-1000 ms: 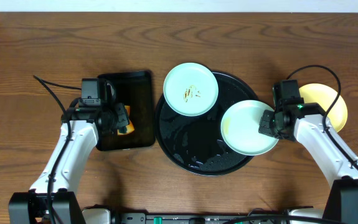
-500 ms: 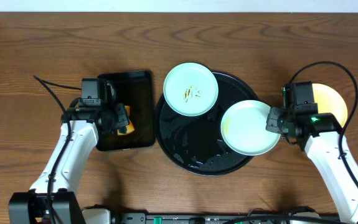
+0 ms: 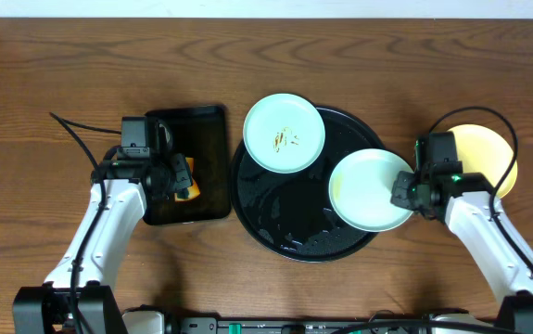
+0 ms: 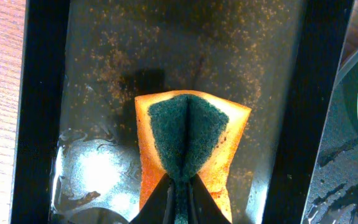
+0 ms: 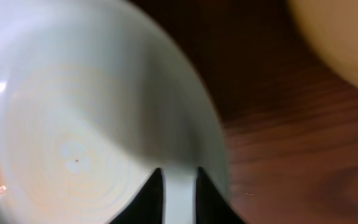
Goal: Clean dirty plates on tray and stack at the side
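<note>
On the round black tray (image 3: pixel 275 218) lie two mint plates. The far one (image 3: pixel 266 148) carries brown smears; the near-right one (image 3: pixel 363 190) (image 5: pixel 73 124) has a yellow smear. My right gripper (image 3: pixel 401 193) (image 5: pixel 179 169) sits at that plate's right rim, jaws a narrow gap apart with the rim to the right of both. A pale yellow plate (image 3: pixel 488 148) (image 5: pixel 347 37) rests on the table to the right of the tray. My left gripper (image 3: pixel 181 176) (image 4: pixel 180 182) is shut on a folded orange-and-green sponge (image 3: pixel 188 192) (image 4: pixel 188 130) over the small rectangular tray (image 3: pixel 206 130) (image 4: pixel 91 93).
The rectangular tray's floor is wet and speckled with brown grit (image 4: pixel 228 50). The round tray shows water drops (image 3: pixel 294 241) on its bare part. Brown wooden table (image 3: pixel 62 74) surrounds both trays. A black cable (image 3: pixel 71 130) runs by the left arm.
The right wrist swung out to the right and came back to the near-right plate's rim, its jaws opening and narrowing again. Plates and left arm stayed put.
</note>
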You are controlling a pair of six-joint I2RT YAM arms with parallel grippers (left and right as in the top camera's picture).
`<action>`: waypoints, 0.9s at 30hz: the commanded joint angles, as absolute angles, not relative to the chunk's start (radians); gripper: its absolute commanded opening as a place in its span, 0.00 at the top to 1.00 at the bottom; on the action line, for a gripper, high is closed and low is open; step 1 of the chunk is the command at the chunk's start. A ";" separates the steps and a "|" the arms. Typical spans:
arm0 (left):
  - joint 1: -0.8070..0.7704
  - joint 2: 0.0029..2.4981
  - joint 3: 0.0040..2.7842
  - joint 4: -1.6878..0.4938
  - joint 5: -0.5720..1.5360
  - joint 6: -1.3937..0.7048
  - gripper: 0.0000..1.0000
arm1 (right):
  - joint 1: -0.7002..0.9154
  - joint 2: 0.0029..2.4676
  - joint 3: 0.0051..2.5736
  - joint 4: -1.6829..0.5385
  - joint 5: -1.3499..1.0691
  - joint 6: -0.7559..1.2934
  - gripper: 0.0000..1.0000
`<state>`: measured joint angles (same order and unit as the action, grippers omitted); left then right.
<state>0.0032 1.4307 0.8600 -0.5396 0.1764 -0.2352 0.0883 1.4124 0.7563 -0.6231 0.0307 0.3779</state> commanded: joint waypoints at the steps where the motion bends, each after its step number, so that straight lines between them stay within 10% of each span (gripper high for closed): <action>1: 0.001 1.424 0.862 -0.538 0.167 -0.234 0.92 | 0.079 1.423 0.723 -0.606 -0.022 0.416 0.93; 15: 0.001 1.424 0.862 -0.538 0.167 -0.241 0.92 | 0.079 1.403 0.728 -0.596 -0.024 0.413 0.98; 27: 0.001 1.424 0.862 -0.538 0.167 -0.241 0.92 | 0.076 1.237 0.786 -0.650 0.053 0.386 0.69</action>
